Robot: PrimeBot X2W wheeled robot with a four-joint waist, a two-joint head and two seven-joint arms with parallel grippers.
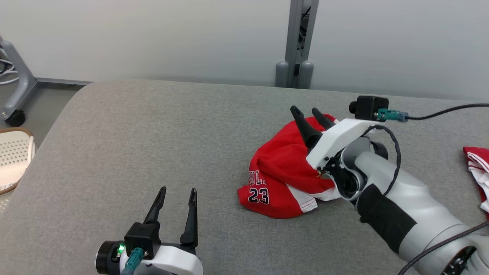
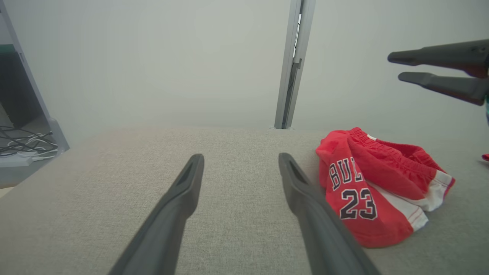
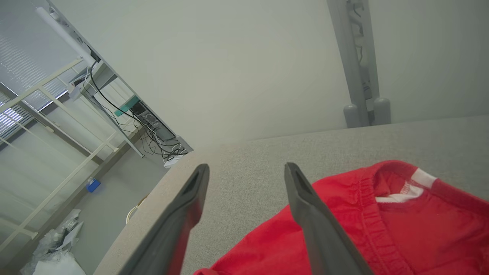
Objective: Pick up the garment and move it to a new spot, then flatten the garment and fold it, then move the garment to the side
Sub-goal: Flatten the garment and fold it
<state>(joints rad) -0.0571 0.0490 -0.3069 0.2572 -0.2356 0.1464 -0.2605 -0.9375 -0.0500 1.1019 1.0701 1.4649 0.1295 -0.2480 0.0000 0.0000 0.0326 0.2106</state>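
Observation:
The garment point(image 1: 282, 175) is a pair of red shorts with white trim and a black "23", lying crumpled on the grey padded table point(image 1: 153, 133) right of centre. It also shows in the left wrist view as a heap point(image 2: 374, 187), and its elastic waistband point(image 3: 366, 214) fills the lower right of the right wrist view. My right gripper point(image 1: 305, 111) hovers above the garment's far edge, open, with nothing between its fingers. My left gripper point(image 1: 178, 191) stands open over bare table at the near left, well apart from the cloth.
A second red and white piece of cloth point(image 1: 477, 172) lies at the table's right edge. A grey post point(image 1: 296, 42) stands behind the table. A wheeled stand point(image 1: 15, 88) and a pale perforated basket point(image 1: 13, 160) sit on the floor to the left.

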